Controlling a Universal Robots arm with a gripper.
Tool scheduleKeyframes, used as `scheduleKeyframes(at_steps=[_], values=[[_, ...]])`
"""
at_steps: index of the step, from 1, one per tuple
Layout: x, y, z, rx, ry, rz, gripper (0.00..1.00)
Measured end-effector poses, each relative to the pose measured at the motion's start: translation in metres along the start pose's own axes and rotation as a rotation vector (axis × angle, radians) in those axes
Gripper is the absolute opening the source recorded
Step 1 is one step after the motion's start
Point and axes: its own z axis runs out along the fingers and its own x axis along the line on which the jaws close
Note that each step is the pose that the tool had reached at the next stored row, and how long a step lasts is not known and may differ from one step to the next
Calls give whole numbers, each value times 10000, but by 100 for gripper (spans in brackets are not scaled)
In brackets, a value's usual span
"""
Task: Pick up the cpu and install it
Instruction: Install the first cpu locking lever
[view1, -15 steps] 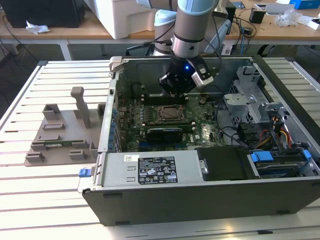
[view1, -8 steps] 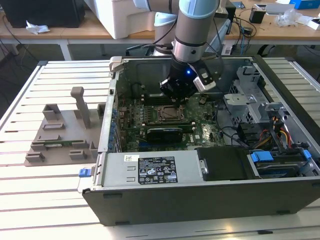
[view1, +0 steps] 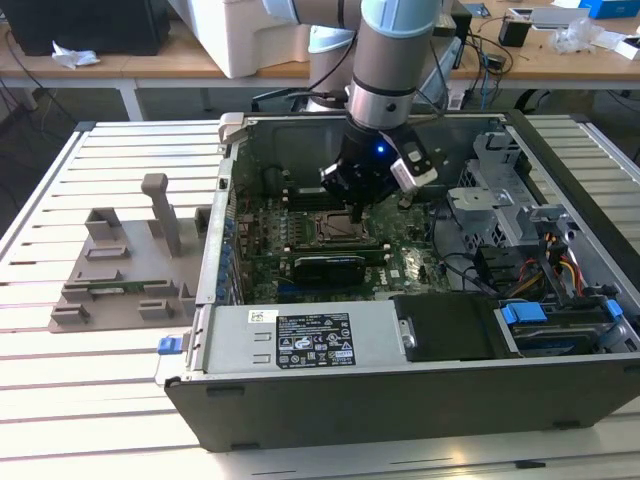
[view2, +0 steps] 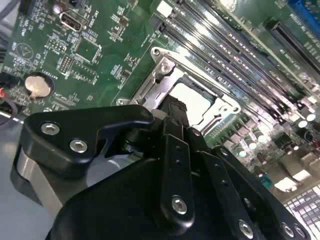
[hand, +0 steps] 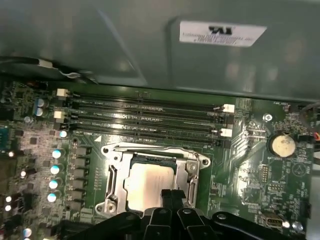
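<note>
The arm's tool (view1: 358, 208) hangs low inside the open computer case (view1: 300, 345) on the slatted surface (view1: 90, 400), directly over the motherboard (view1: 262, 262). In both wrist views the cpu (hand: 150, 182) lies flat in its metal socket frame (hand: 111, 180), beside the row of memory slots (hand: 145, 117). The tool's fingertips (hand: 171, 196) are pressed together, clenched on nothing, at the edge of the cpu. A grey fixture (view1: 120, 265) sits well apart toward the exterior view's left.

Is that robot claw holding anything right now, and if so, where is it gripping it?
It cannot be told. The black gripper sits at the near edge of the silvery square cpu, which lies in the metal socket frame on the green motherboard.
</note>
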Motion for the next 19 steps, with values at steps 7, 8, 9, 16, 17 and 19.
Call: scheduleKeyframes(at_steps=[7, 8, 9, 16, 17, 19], values=[[26, 13, -387, 2, 0, 0, 11], [28, 14, -416, 2, 0, 0, 11], [30, 15, -452, 3, 0, 0, 11], [39, 20, -589, 2, 0, 0, 11], [39, 20, -589, 2, 0, 0, 11], [39, 20, -589, 2, 0, 0, 11]])
